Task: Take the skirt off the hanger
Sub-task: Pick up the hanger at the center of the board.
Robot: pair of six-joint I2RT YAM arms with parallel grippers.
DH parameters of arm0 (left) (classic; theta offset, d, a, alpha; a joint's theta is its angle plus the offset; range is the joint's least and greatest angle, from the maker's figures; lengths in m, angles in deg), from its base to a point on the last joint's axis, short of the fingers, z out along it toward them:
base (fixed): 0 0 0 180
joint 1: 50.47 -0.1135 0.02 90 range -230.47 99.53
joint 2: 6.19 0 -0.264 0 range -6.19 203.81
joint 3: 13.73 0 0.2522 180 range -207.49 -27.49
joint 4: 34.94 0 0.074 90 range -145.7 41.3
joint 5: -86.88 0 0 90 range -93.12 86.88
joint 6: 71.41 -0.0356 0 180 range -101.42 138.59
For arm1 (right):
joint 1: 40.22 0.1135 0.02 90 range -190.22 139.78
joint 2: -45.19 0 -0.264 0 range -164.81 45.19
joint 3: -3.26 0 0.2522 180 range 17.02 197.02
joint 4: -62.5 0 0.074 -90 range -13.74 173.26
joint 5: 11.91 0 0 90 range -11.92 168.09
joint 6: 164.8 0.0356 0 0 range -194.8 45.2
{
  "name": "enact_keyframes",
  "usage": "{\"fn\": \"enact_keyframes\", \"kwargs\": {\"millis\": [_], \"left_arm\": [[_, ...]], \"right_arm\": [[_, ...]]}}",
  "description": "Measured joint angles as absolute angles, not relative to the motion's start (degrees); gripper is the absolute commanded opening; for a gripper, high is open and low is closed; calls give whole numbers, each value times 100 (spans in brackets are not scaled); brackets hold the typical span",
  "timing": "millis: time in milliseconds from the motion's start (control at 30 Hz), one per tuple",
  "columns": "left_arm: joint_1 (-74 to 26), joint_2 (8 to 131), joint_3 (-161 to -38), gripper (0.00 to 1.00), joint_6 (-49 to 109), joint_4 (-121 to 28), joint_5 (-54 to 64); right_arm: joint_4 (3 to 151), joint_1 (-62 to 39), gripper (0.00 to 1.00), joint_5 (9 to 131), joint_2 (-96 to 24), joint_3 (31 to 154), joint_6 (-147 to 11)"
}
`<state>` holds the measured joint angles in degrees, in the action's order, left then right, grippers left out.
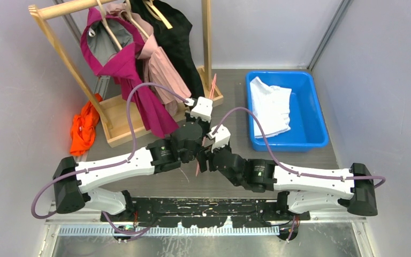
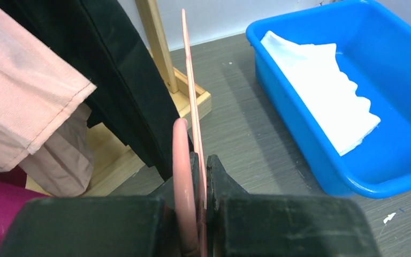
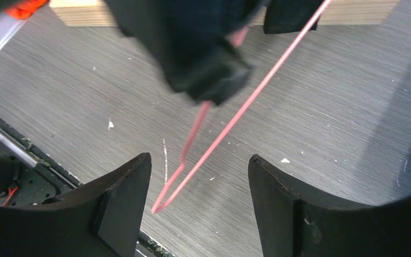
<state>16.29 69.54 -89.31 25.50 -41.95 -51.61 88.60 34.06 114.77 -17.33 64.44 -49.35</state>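
Note:
A thin pink hanger (image 1: 212, 85) is bare and held on edge. My left gripper (image 1: 207, 122) is shut on it; in the left wrist view the hanger (image 2: 190, 80) runs forward from between the closed fingers (image 2: 203, 158). My right gripper (image 1: 202, 160) is open and empty. In the right wrist view the hanger's lower corner (image 3: 192, 171) hangs between the spread fingers (image 3: 199, 158) without touching them. A white skirt (image 1: 270, 107) lies folded in the blue bin (image 1: 310, 142), also seen in the left wrist view (image 2: 321, 91).
A wooden rack (image 1: 123, 126) at the back left carries a magenta garment (image 1: 134, 80), a pink one (image 1: 163, 72) and a black one (image 1: 179, 43). An orange cloth (image 1: 83, 128) lies left of the rack. The blue bin's rim (image 2: 299, 139) is at the right.

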Motion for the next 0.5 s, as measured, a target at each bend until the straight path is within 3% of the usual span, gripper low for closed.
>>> {"fn": "enact_keyframes", "kwargs": {"millis": [500], "left_arm": [[1957,6984,-9303,0,2520,-4525,-5393]], "right_arm": [[7904,3983,73,13280,-2063,6457,-5234]]}}
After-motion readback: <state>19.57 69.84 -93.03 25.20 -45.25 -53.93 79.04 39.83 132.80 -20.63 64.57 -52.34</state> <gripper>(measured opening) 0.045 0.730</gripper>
